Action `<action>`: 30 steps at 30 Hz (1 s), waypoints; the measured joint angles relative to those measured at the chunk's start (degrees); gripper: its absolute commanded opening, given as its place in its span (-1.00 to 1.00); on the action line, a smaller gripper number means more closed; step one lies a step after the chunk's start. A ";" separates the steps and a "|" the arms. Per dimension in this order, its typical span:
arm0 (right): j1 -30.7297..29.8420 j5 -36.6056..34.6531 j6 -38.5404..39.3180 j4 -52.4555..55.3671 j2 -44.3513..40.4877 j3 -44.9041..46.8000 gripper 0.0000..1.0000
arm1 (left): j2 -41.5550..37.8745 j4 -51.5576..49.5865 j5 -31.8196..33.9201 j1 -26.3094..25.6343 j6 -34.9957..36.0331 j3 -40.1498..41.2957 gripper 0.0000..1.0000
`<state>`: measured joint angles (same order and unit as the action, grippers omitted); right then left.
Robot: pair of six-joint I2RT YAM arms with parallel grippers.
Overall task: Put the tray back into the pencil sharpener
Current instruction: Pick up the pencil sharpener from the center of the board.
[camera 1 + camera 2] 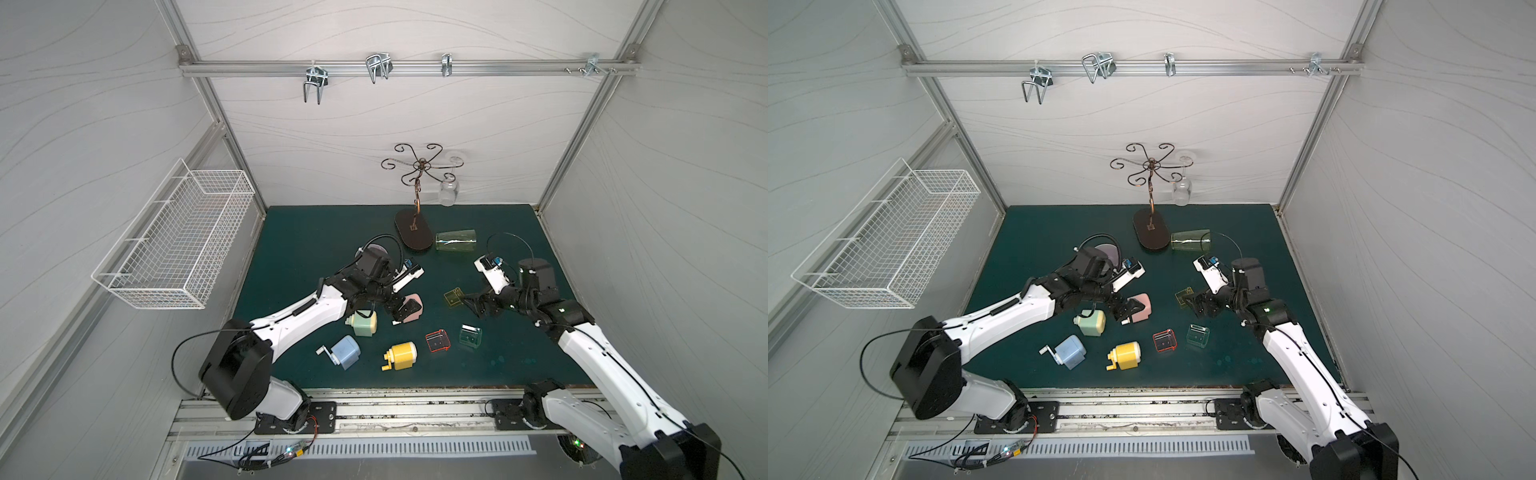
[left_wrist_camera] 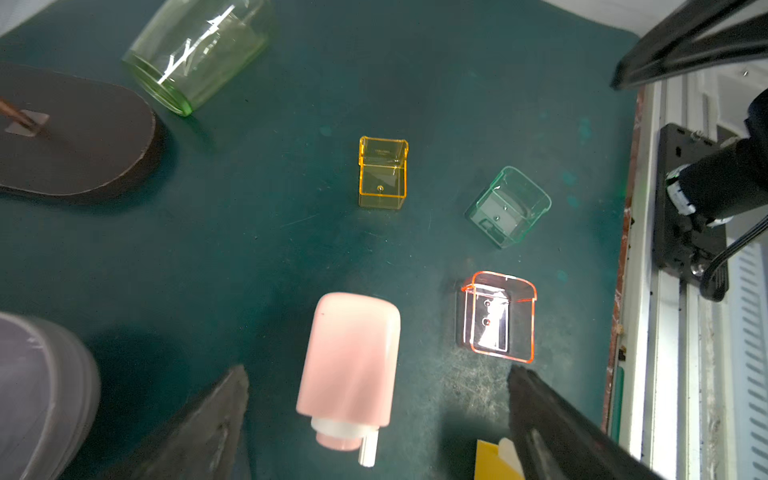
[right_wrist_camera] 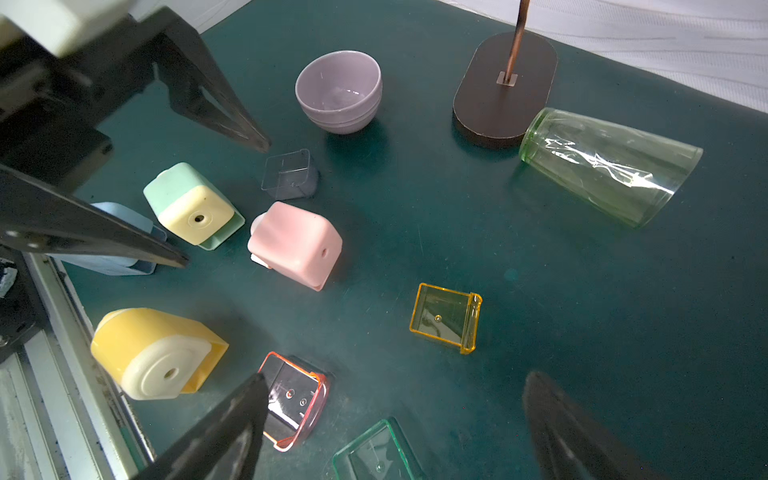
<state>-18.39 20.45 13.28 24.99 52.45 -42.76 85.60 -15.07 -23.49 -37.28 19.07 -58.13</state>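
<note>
My left gripper (image 1: 404,312) hangs over the pink sharpener (image 2: 353,357) with its jaws wide. In the left wrist view the sharpener lies on its side between the two fingers (image 2: 208,415) with mat showing on either side of it, so nothing is gripped. My right gripper (image 3: 394,376) is spread wide too and holds nothing.

The yellow tray (image 3: 446,318) lies open side up on the green mat (image 1: 311,232), just ahead of the right fingertips and apart from them. In both top views it sits to the right of the pink sharpener, with bare mat between the two.

Nearer the front edge the red tray (image 1: 437,341) and the green tray (image 1: 470,336) lie side by side, and the yellow sharpener (image 1: 403,355) sits just left of the red one. The green sharpener (image 1: 365,323) and the blue sharpener (image 1: 345,352) sit beside my left arm. A clear tray (image 3: 291,174) lies between the pink sharpener and the lilac bowl (image 3: 338,91). A green glass (image 1: 456,241) lies on its side by the stand's dark base (image 1: 413,235).
</note>
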 measured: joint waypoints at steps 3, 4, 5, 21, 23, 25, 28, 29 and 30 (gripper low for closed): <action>0.98 0.46 0.00 1.11 -1.05 0.74 0.92 | 3.23 -2.19 0.28 -0.74 2.16 -2.29 0.99; 1.40 0.70 0.02 1.44 -1.20 0.94 0.92 | 4.11 -2.56 0.46 -0.98 2.82 -2.80 0.99; 1.79 0.98 0.02 1.70 -1.25 1.09 0.92 | 5.01 -2.91 0.74 -1.16 3.41 -3.17 0.99; 2.36 2.62 0.02 3.04 -1.51 1.53 0.92 | 13.94 -6.08 5.09 -2.62 7.10 -5.25 0.59; 2.36 2.60 0.04 3.13 -1.81 1.60 0.92 | 14.51 -6.03 5.16 -2.64 7.30 -5.31 0.49; 2.36 2.60 0.09 3.48 -2.19 1.73 0.92 | 15.15 -5.97 5.27 -2.64 7.50 -5.60 0.44; 2.36 2.58 0.24 4.04 -2.54 1.79 0.92 | 16.09 -5.77 5.40 -2.69 7.74 -5.86 0.34; 2.34 2.58 0.28 4.13 -2.58 1.79 0.92 | 16.31 -5.64 5.46 -2.73 7.78 -5.86 0.29; 2.34 2.56 0.31 4.20 -2.60 1.79 0.91 | 16.48 -5.51 5.53 -2.80 7.85 -5.86 0.23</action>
<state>-16.05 23.00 13.58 29.19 49.84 -40.97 102.08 -20.58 -17.96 -40.07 26.92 -63.99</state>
